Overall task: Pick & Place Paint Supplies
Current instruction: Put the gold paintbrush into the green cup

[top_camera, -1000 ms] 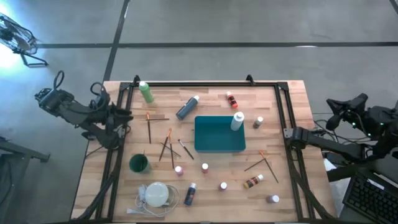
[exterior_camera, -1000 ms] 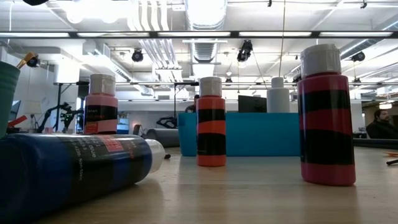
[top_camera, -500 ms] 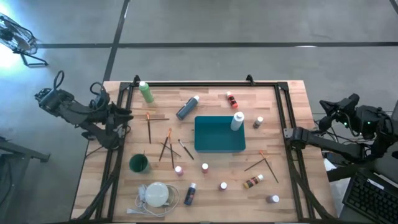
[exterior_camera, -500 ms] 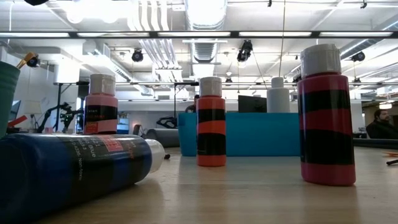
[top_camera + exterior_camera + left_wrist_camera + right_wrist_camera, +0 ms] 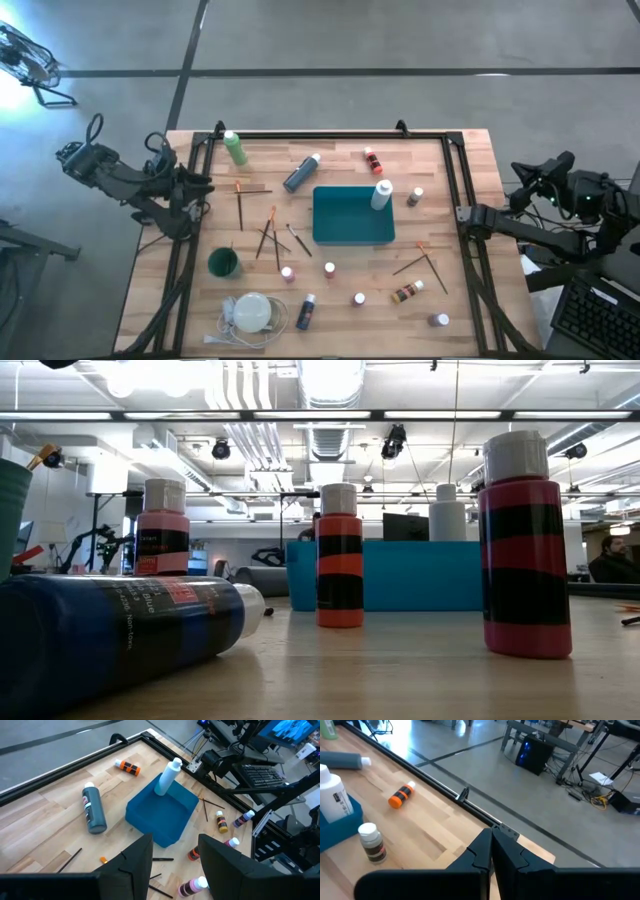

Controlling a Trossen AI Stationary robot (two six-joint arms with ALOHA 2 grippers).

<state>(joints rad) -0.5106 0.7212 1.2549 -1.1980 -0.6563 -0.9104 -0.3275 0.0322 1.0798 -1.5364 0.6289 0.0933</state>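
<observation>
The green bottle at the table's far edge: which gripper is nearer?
Left. The left gripper sits at the table's left edge, close to the green bottle; the right gripper waits at the opposite edge.

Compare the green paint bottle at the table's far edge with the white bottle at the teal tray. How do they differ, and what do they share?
The green paint bottle stands upright on bare wood; the white bottle stands upright at the corner of the teal tray. The green paint bottle stands near the left arm's side, the white bottle nearer the right arm's. One body is green, the other white. Both have white caps.
</observation>
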